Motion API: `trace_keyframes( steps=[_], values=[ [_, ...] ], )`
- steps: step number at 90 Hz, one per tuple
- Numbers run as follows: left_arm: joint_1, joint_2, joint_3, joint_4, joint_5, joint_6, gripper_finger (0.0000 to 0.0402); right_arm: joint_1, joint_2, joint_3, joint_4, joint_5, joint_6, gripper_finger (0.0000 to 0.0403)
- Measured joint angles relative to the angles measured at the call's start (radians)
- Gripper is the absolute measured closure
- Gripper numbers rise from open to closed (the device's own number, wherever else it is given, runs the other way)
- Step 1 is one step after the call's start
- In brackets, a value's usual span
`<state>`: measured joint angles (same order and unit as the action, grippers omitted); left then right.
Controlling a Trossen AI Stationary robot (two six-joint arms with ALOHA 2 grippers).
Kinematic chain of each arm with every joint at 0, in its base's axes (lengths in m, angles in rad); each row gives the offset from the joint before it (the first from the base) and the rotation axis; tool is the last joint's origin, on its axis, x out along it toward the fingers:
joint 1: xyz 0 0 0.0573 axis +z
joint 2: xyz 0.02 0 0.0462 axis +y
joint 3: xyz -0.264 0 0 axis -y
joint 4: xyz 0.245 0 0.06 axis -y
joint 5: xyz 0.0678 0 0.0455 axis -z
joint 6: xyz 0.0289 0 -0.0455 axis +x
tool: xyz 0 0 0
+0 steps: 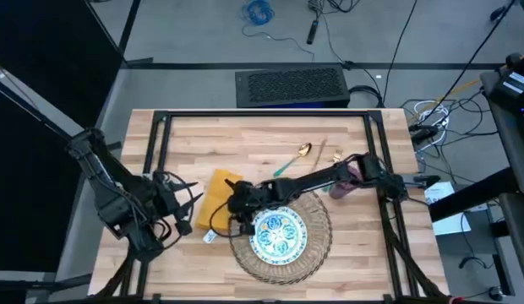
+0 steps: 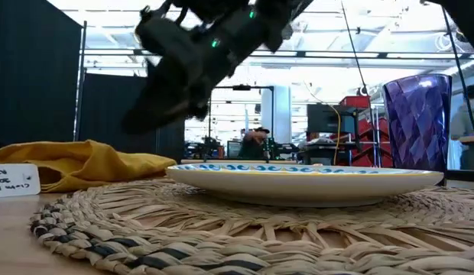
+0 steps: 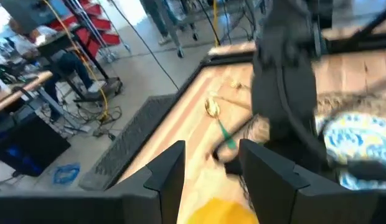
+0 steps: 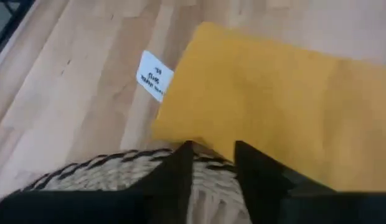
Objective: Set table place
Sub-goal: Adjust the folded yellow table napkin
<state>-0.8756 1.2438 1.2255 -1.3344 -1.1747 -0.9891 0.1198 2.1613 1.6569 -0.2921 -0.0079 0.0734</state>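
On the light wood tabletop [image 1: 262,139] a round woven straw mat [image 1: 317,245] lay toward the front edge, with a blue-green patterned plate [image 1: 279,234] resting on its middle. Just beside the mat on the robot's left lay a mustard-yellow napkin [image 1: 216,198], its near edge meeting the mat's dark-banded rim in the right wrist view. A small white label [image 1: 209,237] with handwriting sat on the wood just in front of the napkin.

The right arm reached across the plate from the right side, and the right gripper [image 1: 237,205] hung over the mat's rim at the napkin's edge. Its fingers [image 4: 183,163] stood a little apart and held nothing. In the low view the arm's dark bulk blocked part of the room behind the plate.

A purple faceted cup [image 2: 417,124] stood upright beyond the mat's right side, partly covered by the right arm from above. Behind the mat a green-handled gold spoon [image 1: 293,160] lay at a slant, with a gold fork [image 1: 335,155] near it.

The left arm waited at the tabletop's left edge, the left gripper [image 3: 208,165] empty with its fingers spread, pointing toward the napkin. A black mesh panel [image 1: 290,86] lay on the floor beyond the tabletop, and a person [image 2: 256,142] sat far back in the room.
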Motion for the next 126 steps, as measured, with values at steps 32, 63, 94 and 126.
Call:
trace_keyframes(
  steps=[32, 63, 94, 126],
  values=[
    [0.076, 0.0, -0.294, 0.287, 0.331, -0.067, 0.0262, -0.039, -0.404, 0.0, -0.509, 0.35, 0.015, 0.0214],
    [0.19, 0.0, -0.569, 0.817, 0.516, 0.085, 0.0262, -0.013, -0.765, 0.0, -0.587, 0.405, 0.042, 0.0248],
    [0.283, 0.058, -0.698, 1.035, 0.703, 0.108, 0.0262, -0.004, -0.946, 0.0, -0.761, 0.487, 0.056, 0.0255],
    [0.315, 0.327, -0.725, 1.39, 0.752, 0.04, 0.0263, -0.004, -1.018, -0.001, -0.801, 0.489, 0.026, 0.0255]
  ],
)
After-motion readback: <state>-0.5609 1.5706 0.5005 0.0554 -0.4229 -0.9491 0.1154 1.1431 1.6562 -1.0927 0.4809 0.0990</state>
